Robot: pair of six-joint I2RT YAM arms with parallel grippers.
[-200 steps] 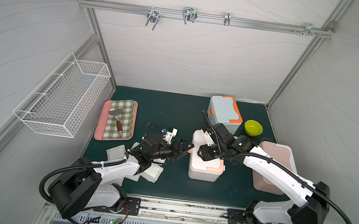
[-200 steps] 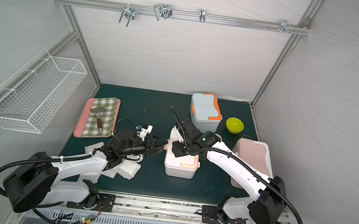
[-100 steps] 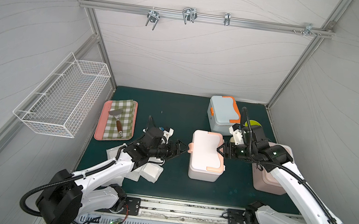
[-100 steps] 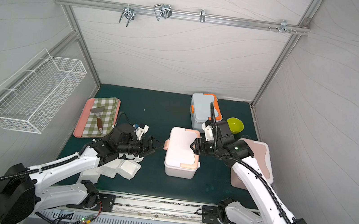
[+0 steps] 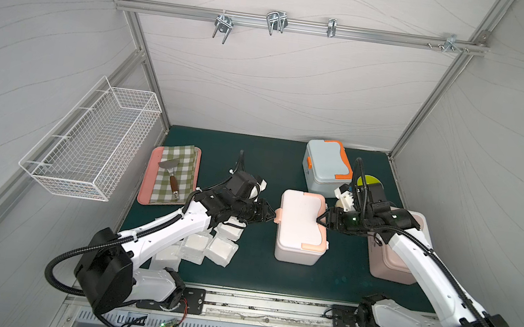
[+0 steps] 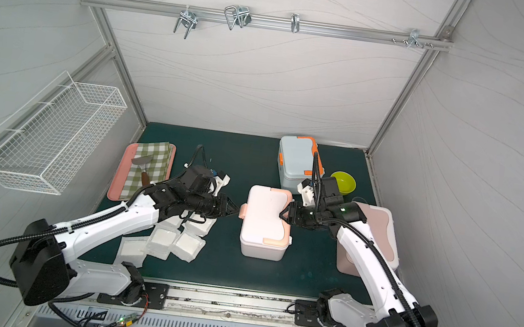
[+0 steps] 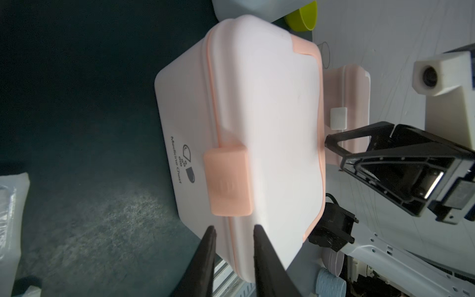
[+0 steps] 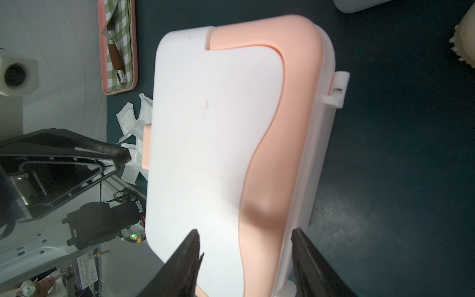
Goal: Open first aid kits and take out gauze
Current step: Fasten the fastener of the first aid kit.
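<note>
Closed white-peach kit (image 5: 300, 224), gauze pile (image 5: 221, 250) nearby

Shows a white wire basket (image 5: 91, 145) fixed to the left side wall, well apart from the dark green mat (image 5: 264, 161). Has, at the mat's left edge, a flat pink tray (image 5: 146, 187) lined with a green-and-white checked cloth (image 5: 183, 164), and on that cloth a wooden-handled metal spatula (image 5: 171, 175) with its blade toward the back wall. Includes a yellow-green bowl (image 6: 344, 182) near the mat's back right corner and, high on the back wall, an aluminium rail (image 5: 374, 34) carrying several metal hooks (image 5: 275, 23)
</note>
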